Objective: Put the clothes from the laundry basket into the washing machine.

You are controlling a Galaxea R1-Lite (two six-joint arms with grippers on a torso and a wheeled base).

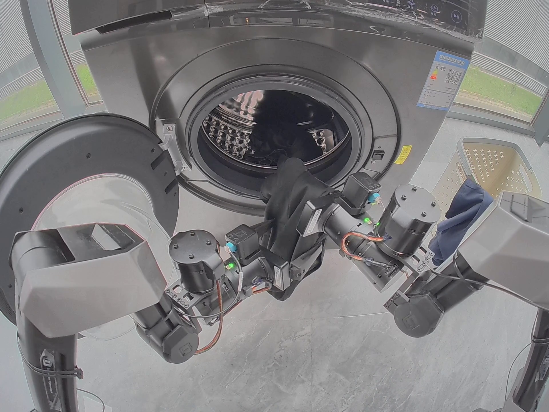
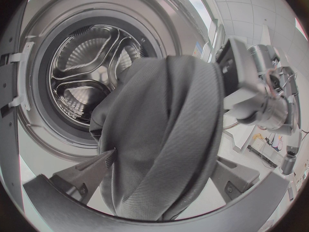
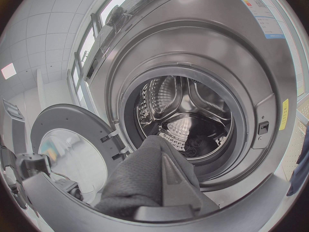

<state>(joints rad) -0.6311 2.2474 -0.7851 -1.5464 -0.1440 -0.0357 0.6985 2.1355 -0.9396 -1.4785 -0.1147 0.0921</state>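
A dark grey garment (image 1: 289, 193) hangs in front of the washing machine's open drum (image 1: 269, 127), its top edge at the lower rim of the opening. My right gripper (image 1: 306, 210) is shut on its upper part; in the right wrist view the cloth (image 3: 138, 178) covers one finger beside the gripper (image 3: 151, 168). My left gripper (image 1: 283, 270) sits lower, open, with the garment (image 2: 161, 129) bulging between its spread fingers (image 2: 96, 166). The laundry basket (image 1: 497, 161) stands at the right with a blue garment (image 1: 460, 216) draped over its edge.
The round machine door (image 1: 86, 167) is swung wide open to the left, close beside my left arm. Dark laundry lies low inside the drum (image 3: 193, 142). Grey tiled floor (image 1: 320, 361) stretches below both arms. Windows flank the machine.
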